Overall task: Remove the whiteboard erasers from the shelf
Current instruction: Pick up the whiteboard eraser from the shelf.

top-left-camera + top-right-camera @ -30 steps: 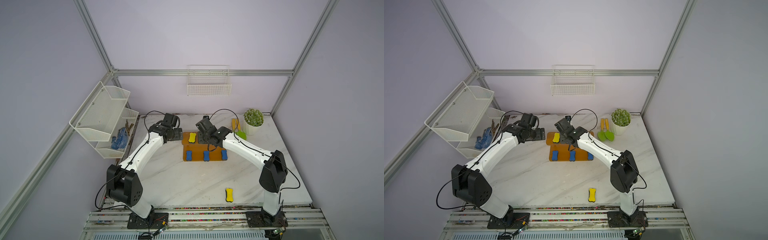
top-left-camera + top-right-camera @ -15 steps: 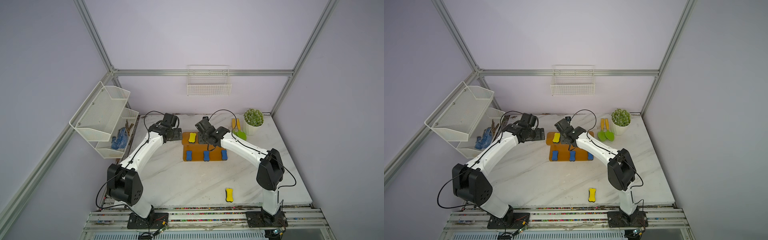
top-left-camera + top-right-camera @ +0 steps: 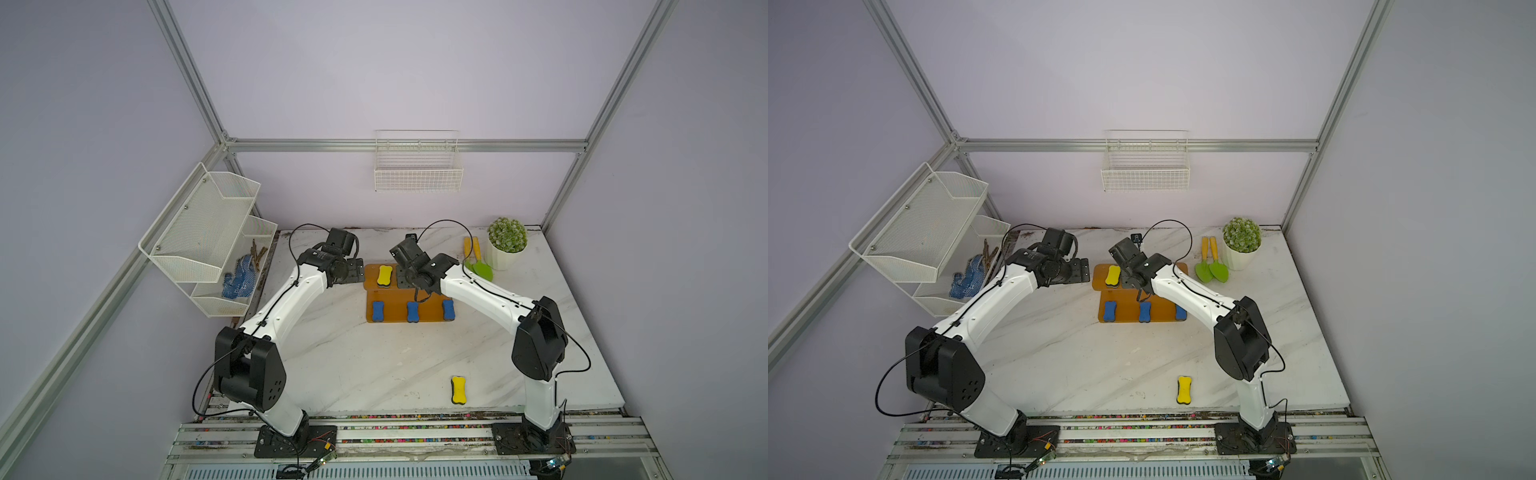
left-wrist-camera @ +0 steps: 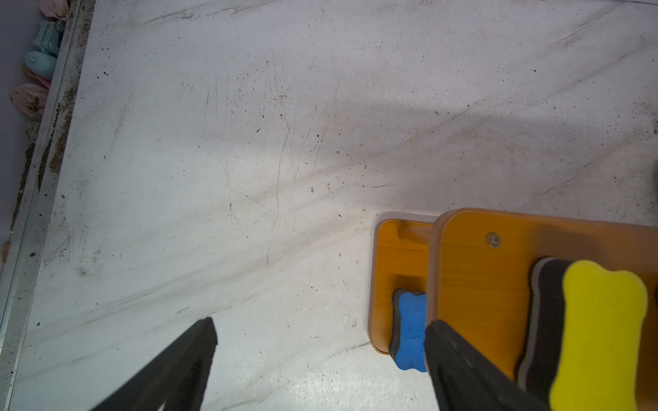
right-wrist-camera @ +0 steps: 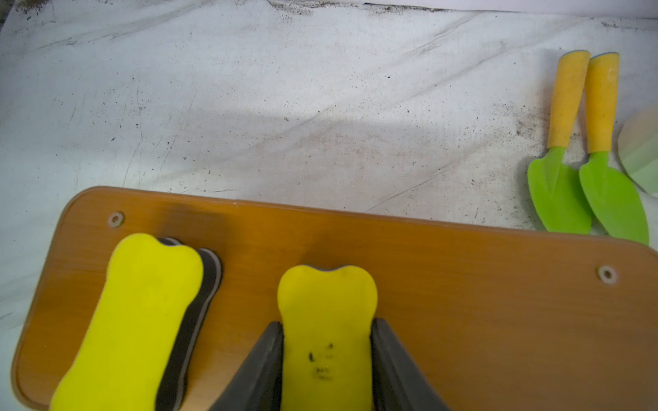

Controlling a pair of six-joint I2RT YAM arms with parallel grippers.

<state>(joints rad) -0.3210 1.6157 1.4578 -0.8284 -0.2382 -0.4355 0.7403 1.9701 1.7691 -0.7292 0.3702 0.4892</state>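
Note:
The shelf [image 3: 395, 309] is an orange-brown two-step stand at the back middle of the table. One yellow whiteboard eraser [image 3: 385, 276] lies on its upper tier, and three blue ones [image 3: 412, 311] sit on the lower tier. Another yellow eraser [image 3: 458, 390] lies on the table near the front edge. My right gripper [image 5: 327, 323] is over the upper tier [image 5: 480, 302], shut on a second yellow eraser [image 5: 325, 295], with one jaw against each long side. My left gripper [image 4: 320, 323] is open over bare table at the shelf's left end [image 4: 477, 277], holding nothing.
Two green trowels with yellow handles [image 3: 478, 266] and a potted plant [image 3: 507, 241] stand right of the shelf. A white mesh rack [image 3: 208, 237] holding blue gloves [image 3: 237, 280] hangs on the left wall. A wire basket [image 3: 417, 170] hangs on the back wall.
My right gripper's jaws have closed in onto the yellow eraser on the upper tier. The left arm has barely moved.

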